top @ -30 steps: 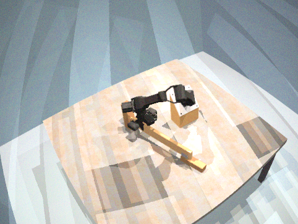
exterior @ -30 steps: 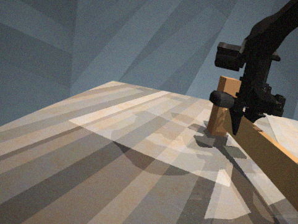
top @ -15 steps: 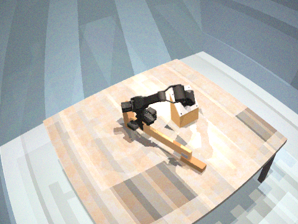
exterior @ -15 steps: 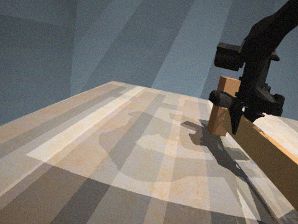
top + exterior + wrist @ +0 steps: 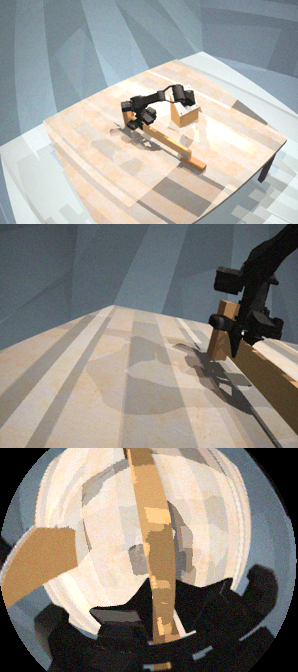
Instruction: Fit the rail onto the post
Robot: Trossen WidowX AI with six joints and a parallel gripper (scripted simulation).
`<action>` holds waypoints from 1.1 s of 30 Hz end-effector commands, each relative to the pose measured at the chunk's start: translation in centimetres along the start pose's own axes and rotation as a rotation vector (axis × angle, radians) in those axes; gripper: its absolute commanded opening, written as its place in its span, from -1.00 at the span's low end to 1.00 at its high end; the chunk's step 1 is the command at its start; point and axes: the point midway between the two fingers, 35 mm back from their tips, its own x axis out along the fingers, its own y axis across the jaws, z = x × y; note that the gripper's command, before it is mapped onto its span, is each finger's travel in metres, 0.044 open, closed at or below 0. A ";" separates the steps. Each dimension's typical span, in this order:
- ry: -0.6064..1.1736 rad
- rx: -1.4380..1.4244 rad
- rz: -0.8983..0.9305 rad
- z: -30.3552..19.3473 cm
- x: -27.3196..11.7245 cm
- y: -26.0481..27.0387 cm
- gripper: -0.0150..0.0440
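The long wooden rail (image 5: 167, 142) (image 5: 266, 372) (image 5: 160, 548) has its far end at the bracket on the low footboard block (image 5: 198, 165). Its shadow runs apart from it, so it appears raised off the table along its length. My gripper (image 5: 141, 124) (image 5: 242, 348) (image 5: 156, 578) is shut on the rail near its near end, with one finger on each side. The short wooden post (image 5: 125, 119) (image 5: 217, 345) stands upright just beyond the gripper. The fingers hide the rail's near end and most of the pegs, so I cannot tell whether the pegs are in the holes or the end touches the post.
A larger wooden block (image 5: 185, 119) (image 5: 47, 555) with a white top stands under the arm's base, to one side of the rail. The arm reaches from it over the table (image 5: 102, 173) to the post. Shadows lie on the table around the post and rail.
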 end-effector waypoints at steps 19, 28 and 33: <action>0.007 -0.001 -0.005 -0.7 -0.2 -0.1 -0.49; 0.007 -0.001 -0.005 -1.0 -0.2 -0.1 -0.49; 0.007 -0.001 -0.005 -1.1 -0.3 -0.1 -0.49</action>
